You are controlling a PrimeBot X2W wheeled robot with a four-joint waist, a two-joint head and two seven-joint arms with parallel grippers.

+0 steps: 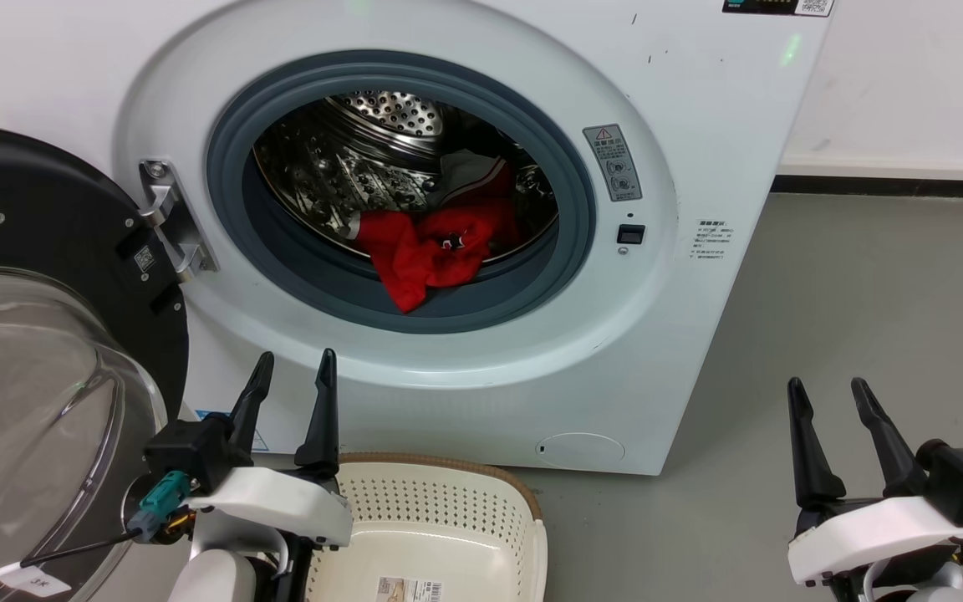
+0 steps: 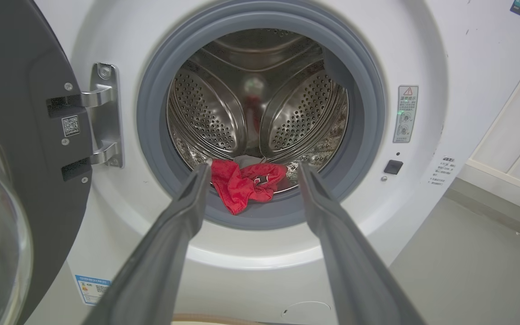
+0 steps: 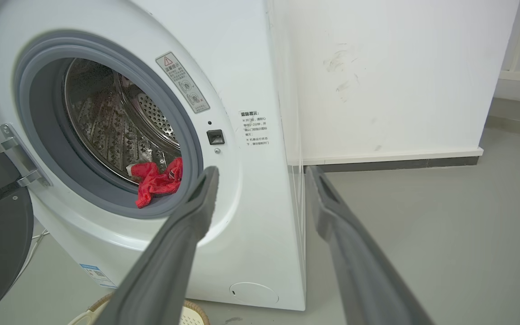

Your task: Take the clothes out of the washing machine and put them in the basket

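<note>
The washer (image 1: 699, 125) stands with its door (image 1: 30, 251) swung wide open at 9 o'clock of the porthole, hung on a metal hinge (image 1: 168, 219). The clothes (image 1: 431, 247) lie in a red heap at 6 o'clock in the drum (image 1: 348, 167), right at its front edge. 1 red fold hangs out over the grey gasket (image 1: 582, 209). A pale strip of fabric shows at 12 o'clock of the heap, and a small black-and-white mark sits near its middle.

The basket (image 1: 448, 462) sits on the floor (image 1: 866, 334) at 6 o'clock of the porthole, close against the washer's foot; whether they touch I cannot tell. A sticker (image 1: 409, 589) lies on its bottom.

The left gripper (image 1: 298, 355) hovers at 7 o'clock in the head view, in front of the basket's left side. Its 2 fingers are spread apart and hold nothing, and their tips point up at the washer's front below the gasket. In the left wrist view the clothes show between the 2 fingers, well apart from them.

The right gripper (image 1: 826, 385) hangs at 4 o'clock in the head view, over floor at 3 o'clock of the washer, fingers likewise parted with nothing between them. In the right wrist view its fingers frame the washer's right front corner, with the wall (image 1: 908, 84) behind.
</note>
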